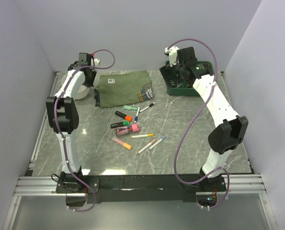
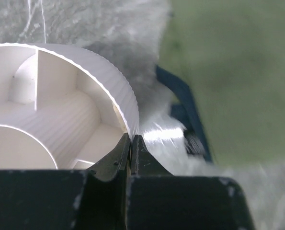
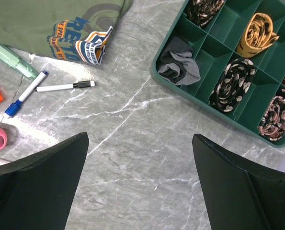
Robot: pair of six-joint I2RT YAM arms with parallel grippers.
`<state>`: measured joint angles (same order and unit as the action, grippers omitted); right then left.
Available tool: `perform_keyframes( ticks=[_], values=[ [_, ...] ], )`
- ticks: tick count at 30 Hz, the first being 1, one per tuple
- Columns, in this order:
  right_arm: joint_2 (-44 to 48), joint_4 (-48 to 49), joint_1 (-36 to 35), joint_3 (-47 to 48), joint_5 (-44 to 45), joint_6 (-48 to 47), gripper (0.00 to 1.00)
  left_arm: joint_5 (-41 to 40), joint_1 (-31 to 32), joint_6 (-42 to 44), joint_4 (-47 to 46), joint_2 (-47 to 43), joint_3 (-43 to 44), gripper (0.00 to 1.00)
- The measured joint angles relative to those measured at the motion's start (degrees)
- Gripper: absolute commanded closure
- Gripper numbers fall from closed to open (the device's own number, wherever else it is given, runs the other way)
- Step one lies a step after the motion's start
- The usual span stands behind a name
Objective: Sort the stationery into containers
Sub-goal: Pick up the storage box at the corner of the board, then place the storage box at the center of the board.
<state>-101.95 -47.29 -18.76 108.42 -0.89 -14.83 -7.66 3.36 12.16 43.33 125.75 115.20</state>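
The white round tub point(image 2: 46, 120) with inner dividers fills the left of the left wrist view; in the top view it point(image 1: 88, 92) stands at the far left, partly hidden by the left arm. My left gripper point(image 2: 131, 137) is shut on the tub's rim point(image 2: 128, 108). The stationery point(image 1: 131, 127) lies scattered mid-table: orange, green and pink highlighters and thin white pens. My right gripper point(image 3: 140, 139) is open and empty, high above bare table. In its view are a blue-capped pen point(image 3: 25, 94), a black-capped pen point(image 3: 65, 86) and a pale green highlighter point(image 3: 10, 60).
A folded olive-green shirt point(image 1: 123, 88) lies right of the tub, behind the pens. A dark green compartment tray point(image 3: 207, 55) of small rolled items stands at the back right, under my right wrist. White walls close in the table on three sides.
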Motion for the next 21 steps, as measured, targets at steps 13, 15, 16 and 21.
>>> perform_keyframes(
  ticks=[13, 15, 16, 21],
  values=[
    [15.1, 3.4, 2.1, -10.5, 5.1, 1.6, 0.00, 11.2, 19.9, 7.3, 4.2, -25.1, -2.2, 0.99],
    [18.5, 4.6, 4.1, -14.0, 5.8, 1.9, 0.00, 13.7, 23.5, 7.8, 4.4, -26.1, -2.1, 0.99],
    [20.4, 5.7, 6.0, -16.3, 5.4, 2.5, 0.00, 14.4, 24.9, 8.0, 4.5, -26.2, -2.1, 0.99],
    [23.7, 6.5, 20.0, -20.8, 1.4, 5.6, 0.00, 15.9, 33.2, 8.8, 4.0, -23.8, -3.9, 0.99]
  ],
)
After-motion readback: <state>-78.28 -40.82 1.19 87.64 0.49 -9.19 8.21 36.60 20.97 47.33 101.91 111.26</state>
